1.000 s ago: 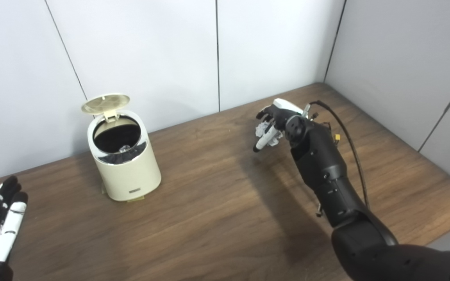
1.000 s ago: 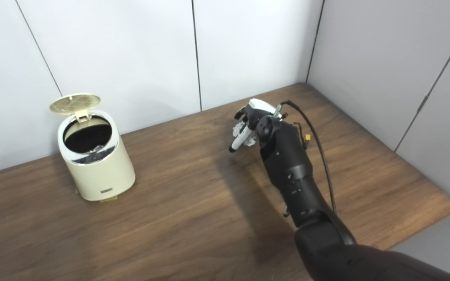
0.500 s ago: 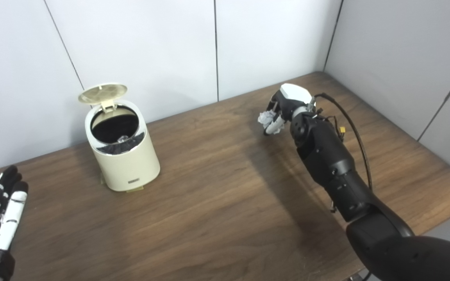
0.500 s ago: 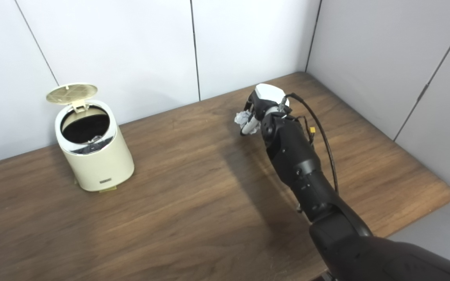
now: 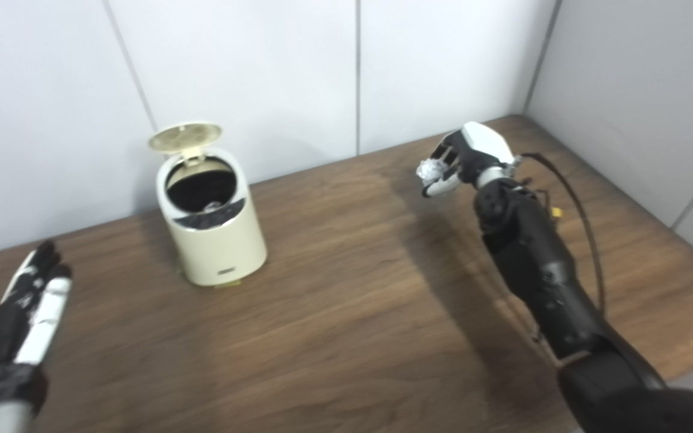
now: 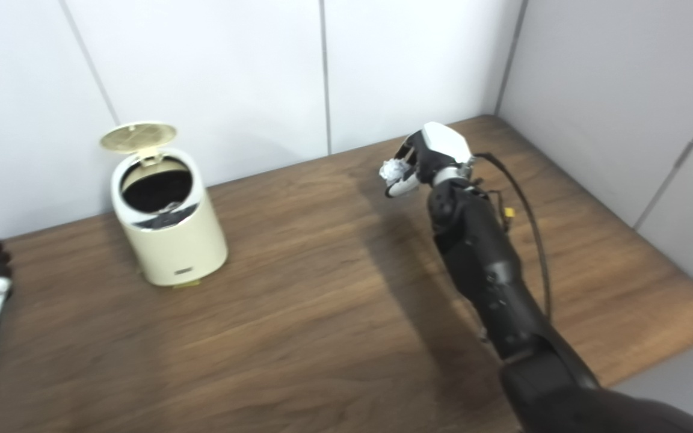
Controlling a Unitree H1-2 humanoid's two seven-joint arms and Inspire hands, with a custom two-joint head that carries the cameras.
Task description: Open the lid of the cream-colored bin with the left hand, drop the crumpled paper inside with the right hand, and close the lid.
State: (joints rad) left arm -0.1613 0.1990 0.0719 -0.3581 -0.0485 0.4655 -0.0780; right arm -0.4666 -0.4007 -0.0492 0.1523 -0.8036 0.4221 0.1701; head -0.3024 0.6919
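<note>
The bin (image 5: 212, 222) stands near the table's (image 5: 346, 313) back edge, toward the left, with its lid (image 5: 184, 129) already tipped up on the rear hinge, so the first step looks done. Something pale glints inside the dark opening; what it is cannot be told. The right hand (image 5: 464, 159) is raised above the table toward the back right, fingers closed around the paper (image 5: 429, 170), which shows as a small white wad at the fingertips. It is well apart from the bin, so the carry across to the opening and the drop are not yet done. The left hand (image 5: 18, 322) hovers over the front left corner, fingers straight and spread a little, holding nothing and well clear of the bin. Closing the lid is left for it.
</note>
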